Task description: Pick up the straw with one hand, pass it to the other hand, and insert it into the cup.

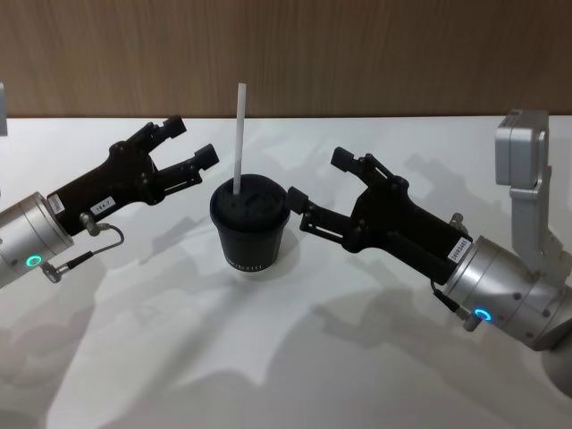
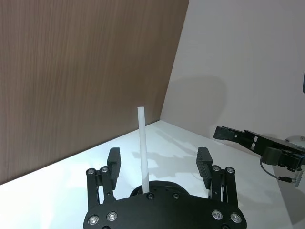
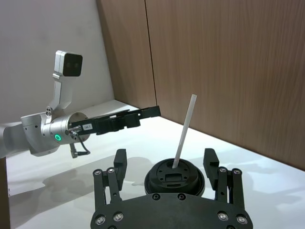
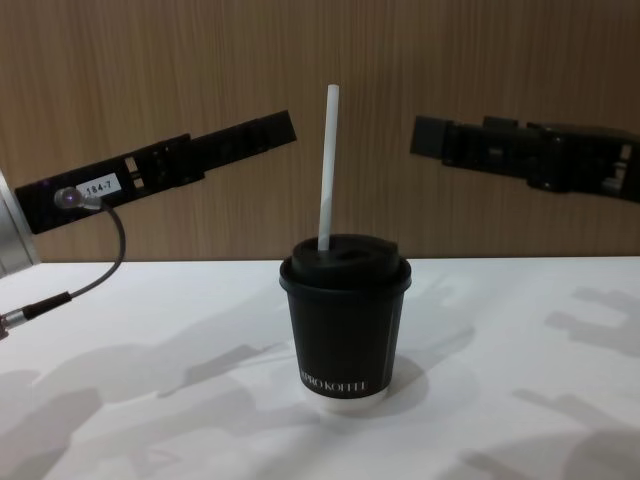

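white straw (image 1: 239, 134) stands in cup (image 1: 249, 234), grippers flanking apart.

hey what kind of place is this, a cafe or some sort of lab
Probably a robot test bench, not a cafe: a bare white table against a wood-panelled wall, with one black coffee cup holding a white straw, flanked by the open left pincer and right pincer.
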